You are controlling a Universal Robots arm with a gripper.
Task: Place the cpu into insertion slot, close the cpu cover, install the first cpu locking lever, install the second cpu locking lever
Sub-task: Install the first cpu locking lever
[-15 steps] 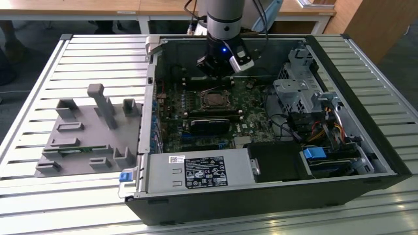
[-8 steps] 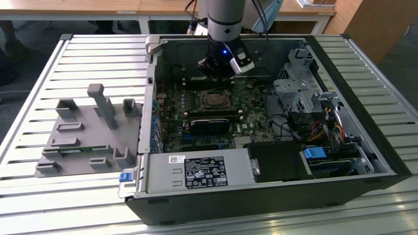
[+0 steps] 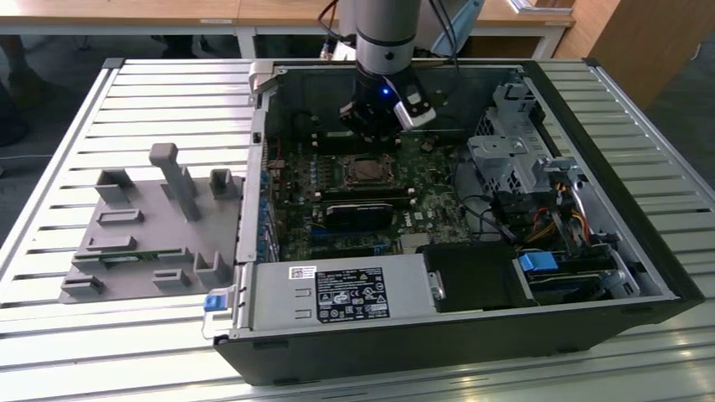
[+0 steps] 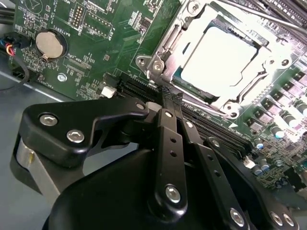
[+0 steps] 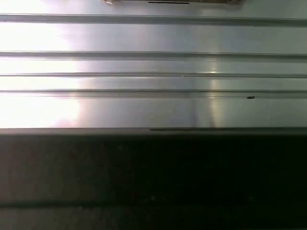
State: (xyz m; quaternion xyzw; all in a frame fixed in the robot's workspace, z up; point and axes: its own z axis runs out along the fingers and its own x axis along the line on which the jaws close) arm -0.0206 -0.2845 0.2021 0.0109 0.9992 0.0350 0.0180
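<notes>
scene: an open black computer case (image 3: 625, 276) lies on its side on a slatted metal table (image 3: 67, 335), its green motherboard (image 3: 441, 213) facing up.
arm: a grey robot arm (image 3: 386, 29) comes down from the far edge into the case, in the exterior view.
gripper: the gripper (image 3: 372, 134) hangs above the far part of the motherboard, just beyond the socket. in the second wrist view its black fingers (image 4: 168, 115) lie side by side with the tips close together, narrow, with nothing seen between them; the tips sit just beside one edge of the socket frame.
cpu: the cpu (image 4: 221, 56) lies flat inside the insertion slot (image 4: 178, 73), its pale metal top showing. in the exterior view it is the small square near the middle of the board (image 3: 364, 172).
cpu cover: the silvery cpu cover (image 4: 184, 33) lies down around the chip, which shows through its window.
locking levers: a thin metal rod runs along one side of the socket; whether it is latched cannot be told.
other parts: a round coin battery (image 4: 49, 44) sits on the board well apart from the socket. a silver power supply (image 3: 341, 297) fills the near end of the case. a grey plastic fixture (image 3: 151, 226) stands on the table at the exterior view's left.
first wrist view: metal table slats (image 5: 153, 67) and a dark edge.
</notes>
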